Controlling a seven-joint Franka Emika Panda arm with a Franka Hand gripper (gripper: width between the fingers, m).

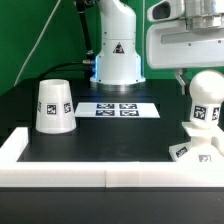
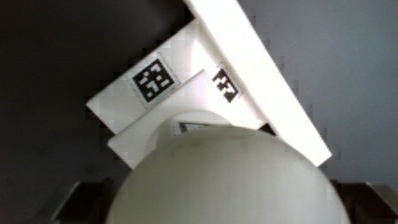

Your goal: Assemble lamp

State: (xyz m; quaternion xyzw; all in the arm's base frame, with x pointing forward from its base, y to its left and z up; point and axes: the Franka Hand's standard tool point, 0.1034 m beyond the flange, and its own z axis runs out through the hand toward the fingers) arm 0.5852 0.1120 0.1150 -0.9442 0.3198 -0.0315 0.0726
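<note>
From where I stand, the round white bulb with a neck (image 1: 205, 103) runs off the exterior view's right edge. Its foot blends into the low square white sloped base (image 1: 188, 152), so I can't tell whether they touch. The base's front is hidden behind the raised white rim (image 1: 100, 175) edging the black tabletop (image 1: 100, 135). The gripper (image 1: 198, 80) shows one dark finger (image 1: 178, 78); the other is hidden, so its hold is unclear. In the wrist view the bulb (image 2: 214, 175) is a blur cut off by the picture's edge, covering much of the base (image 2: 128, 115).
</note>
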